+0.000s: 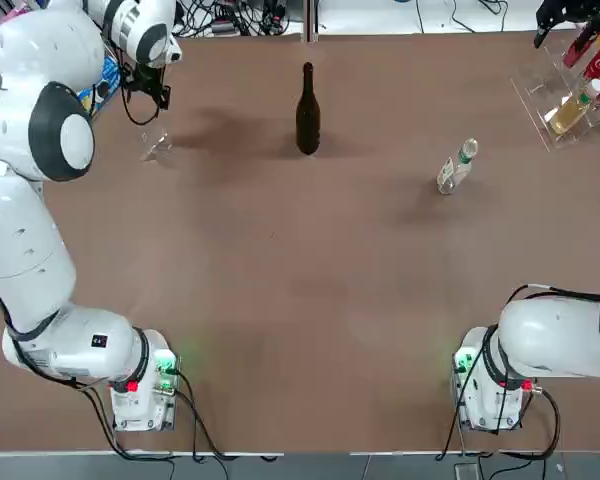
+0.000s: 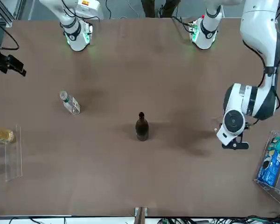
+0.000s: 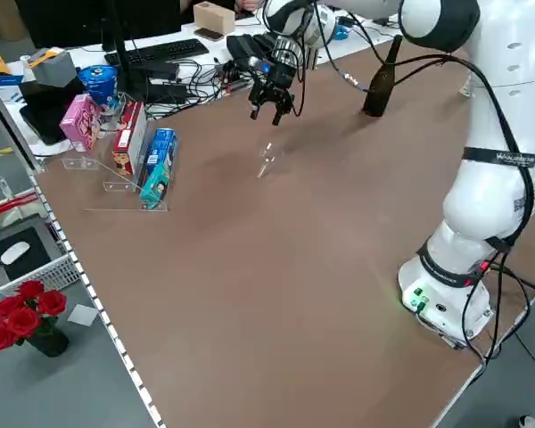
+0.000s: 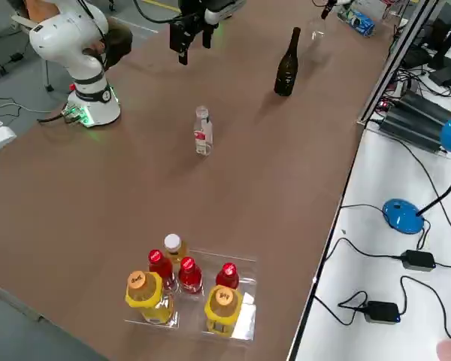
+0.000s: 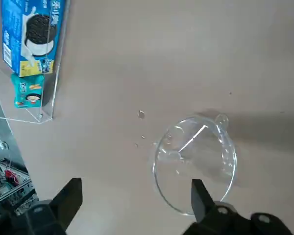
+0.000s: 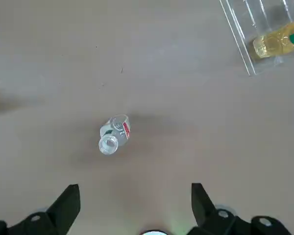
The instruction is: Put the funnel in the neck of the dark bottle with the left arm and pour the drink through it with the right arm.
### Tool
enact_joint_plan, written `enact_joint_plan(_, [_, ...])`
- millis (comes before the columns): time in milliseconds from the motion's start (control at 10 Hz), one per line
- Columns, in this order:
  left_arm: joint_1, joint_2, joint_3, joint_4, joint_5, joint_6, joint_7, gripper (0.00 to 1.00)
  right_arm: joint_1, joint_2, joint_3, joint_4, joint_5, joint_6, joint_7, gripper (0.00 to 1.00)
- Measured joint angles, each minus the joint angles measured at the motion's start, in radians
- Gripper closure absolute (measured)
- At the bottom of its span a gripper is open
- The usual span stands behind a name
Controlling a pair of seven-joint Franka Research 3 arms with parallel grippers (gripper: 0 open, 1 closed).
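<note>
The left end effector (image 5: 132,205) hangs above the far left part of the brown surface (image 1: 300,300), its fingers spread wide and holding nothing. The funnel (image 5: 196,164) lies on its side on the surface just beneath and beside it; in the left wrist view one fingertip (image 5: 198,196) overlaps the funnel's rim, but whether they touch cannot be told. In the top view the funnel (image 1: 158,146) sits just below the black fingers, well apart from the dark bottle (image 1: 307,112), which stands upright near the far middle of the surface. The drink (image 1: 457,166) stands upright to the right of the dark bottle, well apart from it, its cap on. The right end effector (image 4: 189,28) hangs high above the surface well out from the right arm's base, fingers wide, empty, with the drink (image 6: 113,134) far beneath it. A clear rack (image 1: 565,95) of bottles sits at the far right corner, a cookie box (image 5: 32,36) in a clear stand at the far left edge
</note>
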Motion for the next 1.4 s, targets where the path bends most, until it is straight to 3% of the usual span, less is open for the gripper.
enact_joint_plan(300, [0.002, 0.043, -0.008, -0.025, 0.118, 0.018, -0.092, 0.10, -0.001, 0.000, -0.002, -0.002, 0.001, 0.033, -0.036, 0.00])
enact_joint_plan(500, [0.003, 0.064, -0.011, -0.029, 0.131, 0.026, -0.111, 0.24, -0.003, 0.000, -0.053, -0.002, 0.035, 0.035, -0.149, 0.00])
enact_joint_plan(600, [0.004, 0.067, -0.011, -0.030, 0.132, 0.026, -0.112, 0.33, -0.005, 0.000, -0.102, -0.003, 0.059, 0.035, -0.238, 0.00])
enact_joint_plan(700, [0.003, 0.067, -0.011, -0.034, 0.132, 0.026, -0.112, 0.49, -0.007, 0.000, -0.144, -0.004, 0.082, 0.035, -0.324, 0.00])
enact_joint_plan(900, [0.003, 0.067, -0.013, -0.045, 0.132, 0.026, -0.114, 0.78, -0.009, 0.001, -0.194, -0.016, 0.124, 0.039, -0.529, 0.00])
enact_joint_plan(1200, [0.005, 0.064, -0.036, -0.049, 0.132, 0.006, -0.134, 0.89, -0.010, 0.015, -0.257, -0.048, 0.190, 0.053, -0.858, 0.00])
enact_joint_plan(1300, [0.006, 0.054, -0.063, -0.044, 0.132, -0.037, -0.134, 0.95, -0.010, 0.020, -0.269, -0.058, 0.226, 0.052, -0.970, 0.00])
enact_joint_plan(1400, [0.007, 0.040, -0.098, -0.030, 0.132, -0.072, -0.134, 0.95, -0.010, 0.025, -0.285, -0.080, 0.269, 0.052, -1.081, 0.00])
